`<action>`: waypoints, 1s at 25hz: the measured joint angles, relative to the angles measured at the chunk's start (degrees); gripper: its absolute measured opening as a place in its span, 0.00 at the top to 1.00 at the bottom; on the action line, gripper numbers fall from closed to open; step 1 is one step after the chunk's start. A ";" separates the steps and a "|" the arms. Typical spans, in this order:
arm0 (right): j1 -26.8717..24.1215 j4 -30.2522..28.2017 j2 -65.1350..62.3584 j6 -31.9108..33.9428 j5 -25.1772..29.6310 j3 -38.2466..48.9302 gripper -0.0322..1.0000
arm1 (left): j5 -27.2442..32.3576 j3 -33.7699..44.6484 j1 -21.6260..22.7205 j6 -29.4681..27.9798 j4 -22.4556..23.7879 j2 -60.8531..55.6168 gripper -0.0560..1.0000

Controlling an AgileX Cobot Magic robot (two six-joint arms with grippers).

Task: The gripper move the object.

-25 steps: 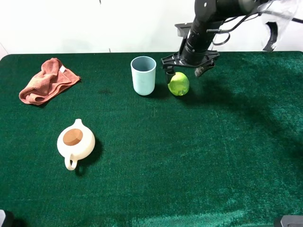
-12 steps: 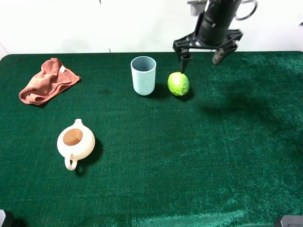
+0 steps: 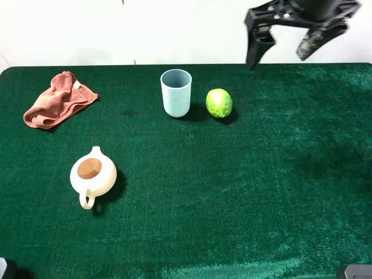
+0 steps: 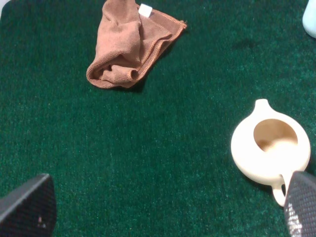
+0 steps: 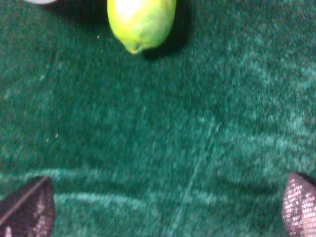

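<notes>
The yellow-green fruit (image 3: 219,103) lies on the green cloth just right of the light blue cup (image 3: 176,92), apart from it. It also shows in the right wrist view (image 5: 141,22). My right gripper (image 3: 282,46) is open and empty, raised high above the table, up and to the right of the fruit. Its fingertips (image 5: 27,207) frame bare cloth in the right wrist view. My left gripper (image 4: 168,207) is open and empty over the cloth near the teapot; its arm is out of the exterior view.
A cream teapot (image 3: 93,173) without a lid sits front left and shows in the left wrist view (image 4: 270,146). A crumpled pink-brown cloth (image 3: 57,99) lies back left. The white wall runs behind the table's back edge (image 3: 116,65).
My right gripper, which was open around the fruit, has risen and moved right and toward the front, leaving the fruit on the cloth beside the cup. The fruit has not moved.
</notes>
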 joint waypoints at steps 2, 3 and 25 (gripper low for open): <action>0.00 0.68 -4.40 0.07 0.10 2.85 0.30 | 0.00 0.00 0.00 0.00 0.00 0.00 0.07; 0.00 0.84 -6.94 0.12 0.10 4.39 0.30 | 0.00 0.00 0.00 0.00 0.00 0.00 0.07; -3.87 1.08 -65.71 0.29 -0.05 35.93 0.30 | 0.00 0.00 0.00 0.00 0.00 0.00 0.07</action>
